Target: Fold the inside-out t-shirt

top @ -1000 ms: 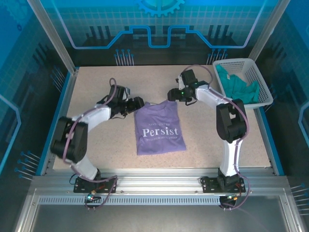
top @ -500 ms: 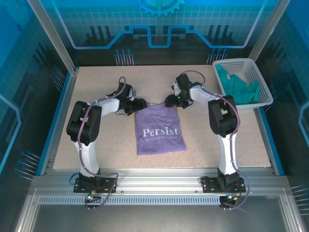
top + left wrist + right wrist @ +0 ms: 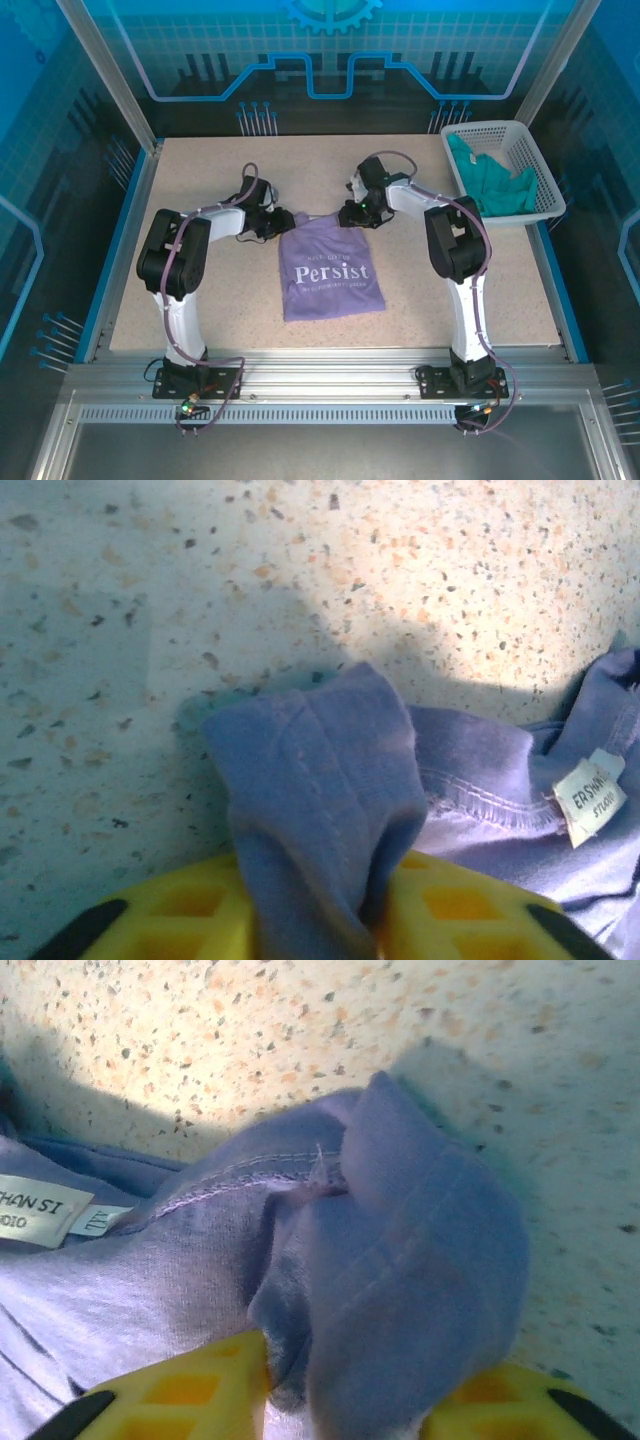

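the left gripper (image 3: 312,920) is clenched on a bunched fold of the t-shirt (image 3: 330,300). in the left wrist view, lavender cloth rises from between its yellow fingers (image 3: 180,925) at the bottom of the frame. the right gripper (image 3: 340,1405) is grasping the same garment, with a thick hump of fabric pinched between its own yellow fingers at the bottom of the right wrist view. in the top view the two grippers sit at the shirt's upper corners, the left one at the upper left corner and the right one at the upper right. the shirt's top edge dips slightly between them.

the t-shirt lies at the centre of the top view on the bench (image 3: 200,290), gathered into a rough rectangle. its white lettering (image 3: 331,272) faces up and reads "persist". a stitched seam runs along the neckline in both wrist views. a small pale label (image 3: 590,798) sits at the right edge of the left wrist view, and another label shows at the left edge of the right wrist view.

the bench is speckled beige. a white basket (image 3: 548,205) stands at the upper right of the top view, well apart from the shirt, and holds a teal garment (image 3: 490,180).
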You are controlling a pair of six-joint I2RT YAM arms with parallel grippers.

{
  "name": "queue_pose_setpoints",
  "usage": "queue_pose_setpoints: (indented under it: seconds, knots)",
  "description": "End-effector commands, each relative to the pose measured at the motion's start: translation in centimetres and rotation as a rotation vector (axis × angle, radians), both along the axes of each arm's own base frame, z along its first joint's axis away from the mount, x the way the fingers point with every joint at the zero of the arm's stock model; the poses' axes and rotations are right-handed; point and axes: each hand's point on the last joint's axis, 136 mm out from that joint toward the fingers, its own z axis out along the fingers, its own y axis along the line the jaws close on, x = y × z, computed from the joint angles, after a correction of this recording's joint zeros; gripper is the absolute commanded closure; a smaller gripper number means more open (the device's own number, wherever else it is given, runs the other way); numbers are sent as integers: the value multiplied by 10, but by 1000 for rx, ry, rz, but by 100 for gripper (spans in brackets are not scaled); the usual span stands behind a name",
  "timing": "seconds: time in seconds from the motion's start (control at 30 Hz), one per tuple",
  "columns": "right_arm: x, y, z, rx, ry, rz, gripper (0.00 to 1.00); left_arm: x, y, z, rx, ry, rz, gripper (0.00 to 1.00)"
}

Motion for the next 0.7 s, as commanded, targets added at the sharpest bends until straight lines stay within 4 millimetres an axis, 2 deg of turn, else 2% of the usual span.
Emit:
queue_pose_setpoints:
  seconds: [0.0, 0.1, 0.17, 0.23, 0.43, 0.5, 0.57, 0.6, 0.67]
  knots:
    - [-6, 10, -6, 64, 47, 11, 74, -32, -17, -32, -81, 135, -56, 78]
    - [0, 13, 1, 112, 6, 15, 87, -28, -17, -29, -109, 122, -51, 89]
    - [6, 12, 13, 160, -37, 5, 95, -23, -17, -23, -131, 103, -49, 97]
    - [10, 9, 24, 196, -73, -10, 100, -17, -15, -14, -156, 75, -44, 100]
    - [28, -6, 64, 319, -194, -82, 100, 5, -7, 24, -216, -57, -36, 100]
    - [37, -9, 78, 347, -234, -97, 100, 17, -5, 41, -234, -105, -34, 100]
    - [53, -14, 103, 375, -303, -112, 100, 35, -3, 67, -251, -175, -34, 100]
    - [64, -16, 121, 395, -352, -118, 100, 45, -1, 82, -254, -213, -34, 100]
    - [84, -19, 163, 427, -455, -116, 100, 70, 3, 124, -253, -319, -33, 100]
